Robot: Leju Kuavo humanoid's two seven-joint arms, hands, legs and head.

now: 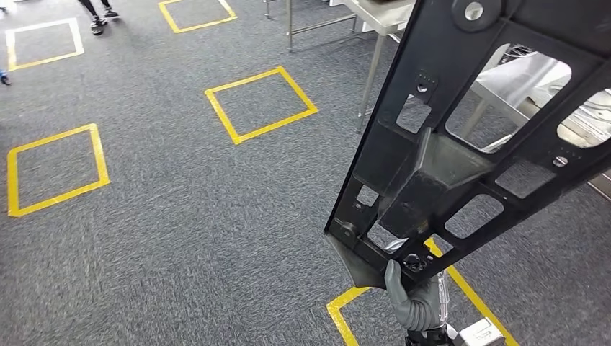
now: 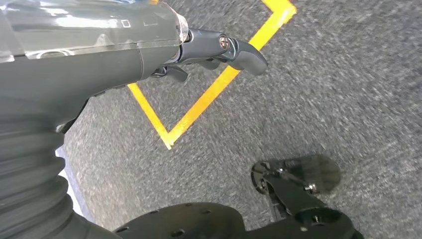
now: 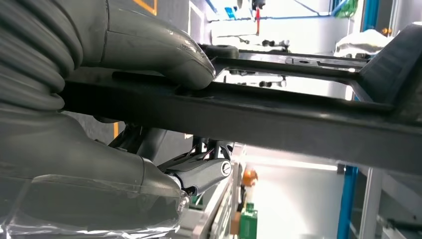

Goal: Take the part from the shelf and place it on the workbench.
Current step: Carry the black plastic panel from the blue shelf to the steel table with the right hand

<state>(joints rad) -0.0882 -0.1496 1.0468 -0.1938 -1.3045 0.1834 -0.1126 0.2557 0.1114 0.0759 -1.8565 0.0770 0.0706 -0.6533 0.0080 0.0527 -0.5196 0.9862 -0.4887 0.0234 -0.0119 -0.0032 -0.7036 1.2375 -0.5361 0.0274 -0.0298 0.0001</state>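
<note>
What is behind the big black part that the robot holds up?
Through the openings of the black part, held by the right robot hand, a metal workbench and grey carpet show. The solid frame hides the rest.

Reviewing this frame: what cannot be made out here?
- Part: its upper end is cut off by the head view's top and right edges.
- Workbench: mostly hidden behind the part.
- Right robot hand: fingers behind the part; the right wrist view shows the thumb pressed on it.
- Left robot hand: fingers largely hidden by its own cover.
</note>
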